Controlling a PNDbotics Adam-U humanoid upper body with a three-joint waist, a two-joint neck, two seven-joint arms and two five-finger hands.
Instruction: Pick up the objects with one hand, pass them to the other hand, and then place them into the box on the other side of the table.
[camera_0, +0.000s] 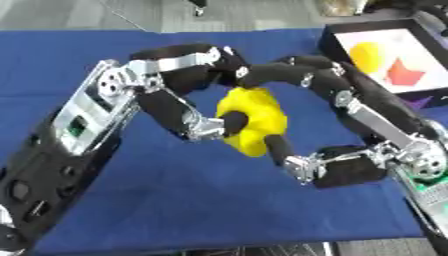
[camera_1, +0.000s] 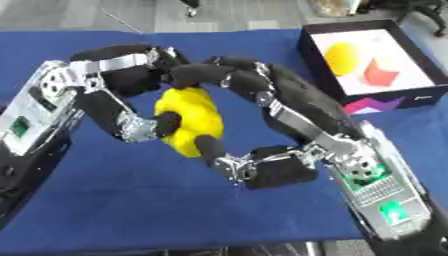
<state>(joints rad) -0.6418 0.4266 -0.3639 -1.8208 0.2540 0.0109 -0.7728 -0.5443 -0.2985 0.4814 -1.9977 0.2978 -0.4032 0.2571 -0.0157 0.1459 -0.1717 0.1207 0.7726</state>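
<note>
In the left eye view, a yellow object (camera_0: 252, 120) with a rounded, lumpy shape is held above the blue surface (camera_0: 175, 200), near the middle of the picture. The left hand (camera_0: 179, 82) comes in from the left side, and its fingers (camera_0: 206, 127) arch over the top of the yellow object, and its thumb presses on it from the left. The right hand (camera_0: 350, 100) comes in from the right side. Its fingers (camera_0: 271, 75) bend over the top of the yellow object, and its thumb (camera_0: 302, 165) reaches under the object, so both hands grip the same thing at once. At the upper right corner stands a box (camera_0: 328, 42) with a dark rim and a white floor. Inside it lie a yellow round piece (camera_0: 367, 55) and an orange-red piece (camera_0: 404, 72), just beside each other.

In the right eye view, the same yellow object sits between the two hands, well apart from the box. The whole box shows here at the upper right, resting on the blue surface, with a coloured mark (camera_1: 372, 105) on its near wall.
</note>
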